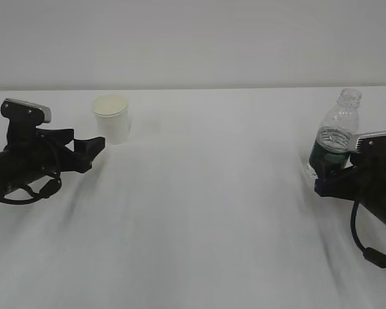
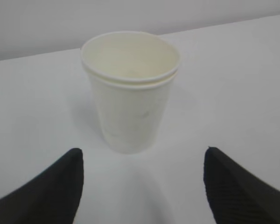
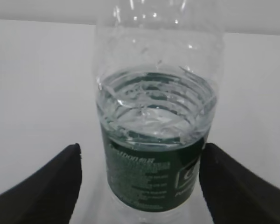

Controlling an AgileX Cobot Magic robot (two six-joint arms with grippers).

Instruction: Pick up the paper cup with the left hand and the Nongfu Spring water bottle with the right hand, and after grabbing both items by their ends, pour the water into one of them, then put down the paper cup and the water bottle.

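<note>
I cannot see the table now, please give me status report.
Left gripper open, short of paper cup. Right gripper open, water bottle between fingers, ungripped. Nothing blocking.

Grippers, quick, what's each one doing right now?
Left gripper: open, holding nothing, paper cup just ahead.
Right gripper: open, Nongfu Spring water bottle between its fingers, not gripped.

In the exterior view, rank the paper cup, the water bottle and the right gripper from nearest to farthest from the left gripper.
1. Paper cup: just right of and behind the left gripper, on the table's left side.
2. Water bottle: far right, upright.
3. Right gripper: far right, at the bottle's base. It and the bottle are too close to call.
</note>
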